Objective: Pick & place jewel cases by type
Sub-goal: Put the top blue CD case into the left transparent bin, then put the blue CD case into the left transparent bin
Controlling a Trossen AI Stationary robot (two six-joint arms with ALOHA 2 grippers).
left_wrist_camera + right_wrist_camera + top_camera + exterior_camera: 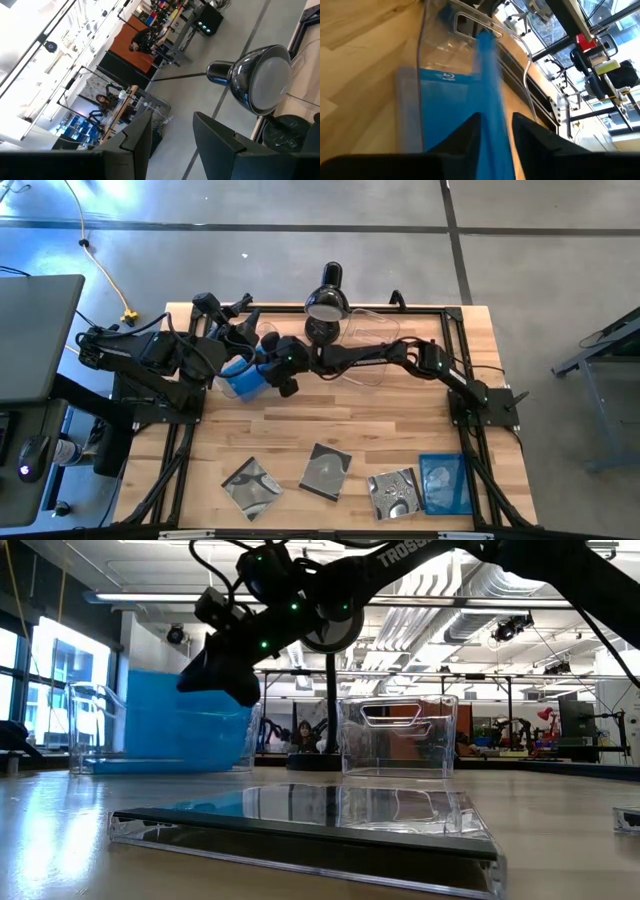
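Observation:
My right gripper [281, 374] [495, 120] reaches across to the far left of the table and is opening around a blue jewel case [489, 75]. It lets the case go on edge into a clear tub [90, 725]. A second blue jewel case [445, 100] lies flat on that tub's floor. Along the near edge lie three clear jewel cases with silvery discs [252, 485] [326, 470] [395, 492] and one blue case [445, 483], all flat on the wood. My left gripper [245, 330] [172, 120] waits open at the far left, pointing away from the table. My right gripper releases the blue jewel case from between its two fingers at one edge [492, 112], one finger [470, 127] by each flat face. The case stands on edge and runs on from the fingers into the tub [190, 720]. Whether its far end touches the tub floor, I cannot tell.
A second clear tub [375, 345] [400, 735] stands at the far middle beside a black desk lamp [326, 302] [260, 80]. Bare wood [330, 415] lies between the tubs and the row of cases. One clear case [300, 820] lies right before the low camera.

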